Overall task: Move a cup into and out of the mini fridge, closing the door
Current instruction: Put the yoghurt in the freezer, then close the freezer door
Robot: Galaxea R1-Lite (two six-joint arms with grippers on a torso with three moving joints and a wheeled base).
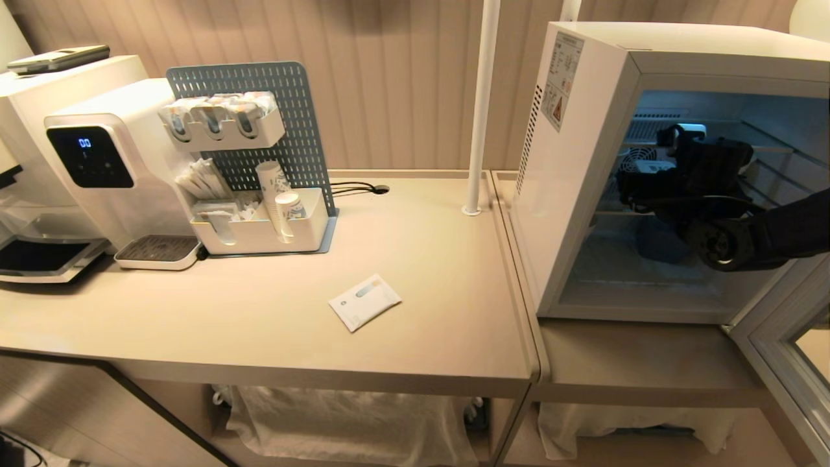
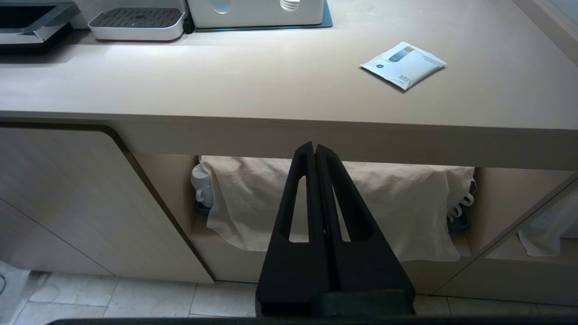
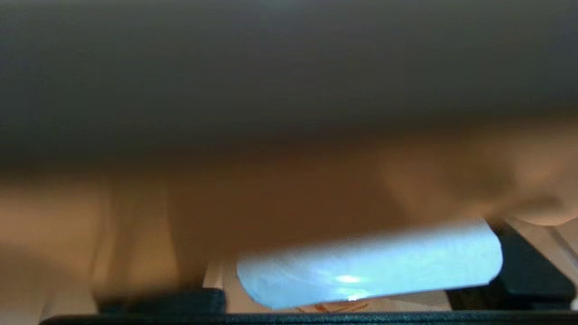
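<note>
I have the left gripper (image 2: 315,151) parked low in front of the counter (image 2: 253,90), its two black fingers pressed together on nothing, pointing at the cloth-covered shelf (image 2: 397,212) under the worktop. On the counter, nearest me, lies a small white sachet (image 1: 364,301). Behind it, toward the wall, stands the white organizer with its blue pegboard (image 1: 259,117) and paper cups (image 1: 279,194), and beside that the white drink machine (image 1: 110,168) with a drip tray.

Off to my right the fridge door (image 1: 788,350) hangs swung wide open, its pale frame running toward me. The mini fridge (image 1: 583,181) sits on the lower counter, lit inside, with wire shelves and a round fan at the back. My right arm reaches into the fridge at shelf level, and the right gripper (image 1: 648,175) is deep among the shelves. From the head view I cannot tell how its fingers stand. The right wrist view shows the cup (image 3: 370,266) lying pressed close against the camera, its pale shiny rim between two dark finger parts; whether they clamp it or stand clear I cannot tell.
</note>
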